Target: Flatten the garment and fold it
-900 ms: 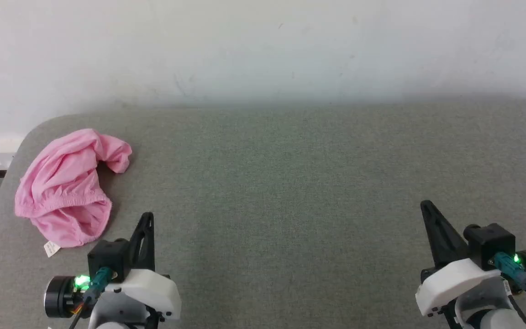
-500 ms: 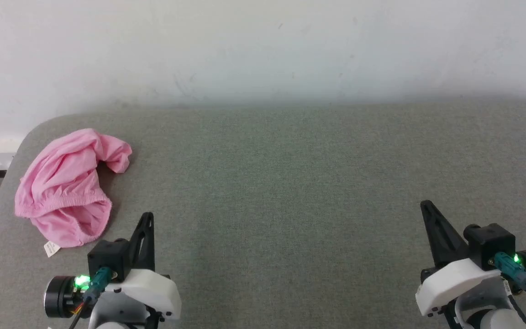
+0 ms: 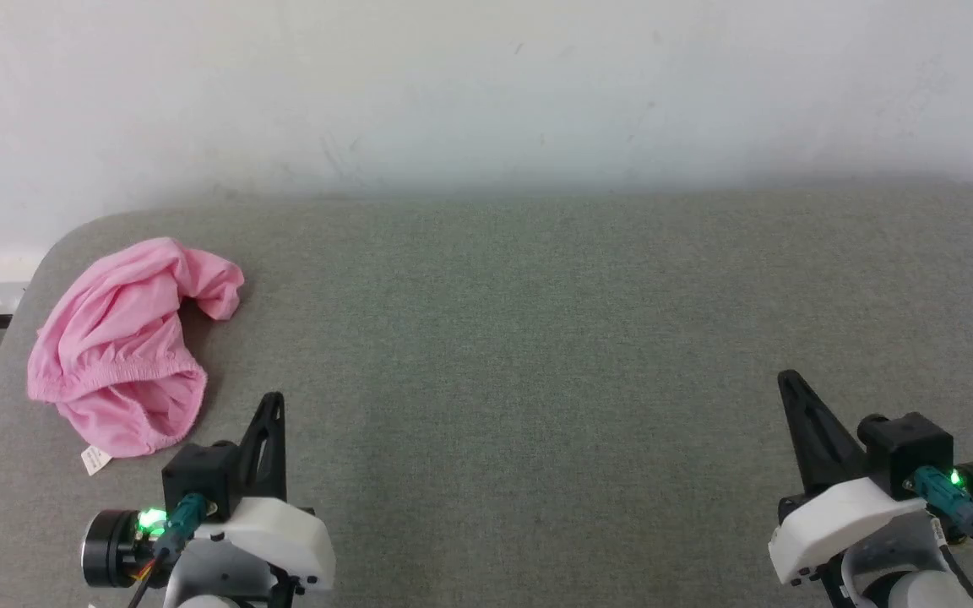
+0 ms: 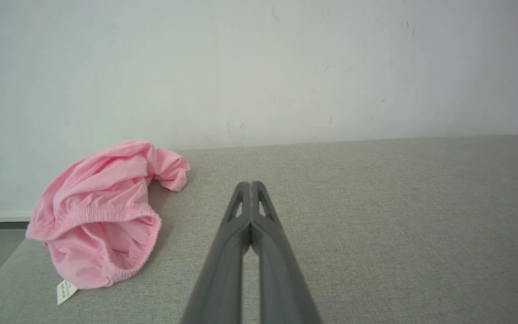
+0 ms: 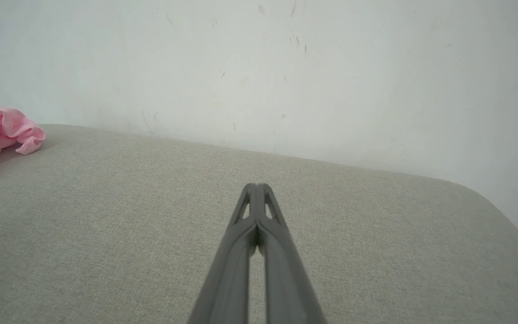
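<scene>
So the pink garment (image 3: 127, 338) is bunched in a heap at the far left corner of the grey surface (image 3: 537, 338), waistband all scrunched, with its little white tag (image 3: 95, 458) poking out at the near edge. The left end effector (image 3: 274, 401) hovers just right of it on the near side, fingers pinched together, empty, not touching the cloth. The right end effector (image 3: 786, 382) is well off to the right, same deal: closed tight, nothing in it.

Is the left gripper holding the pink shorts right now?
No, the left gripper is shut on nothing, apart from the crumpled shorts.
</scene>
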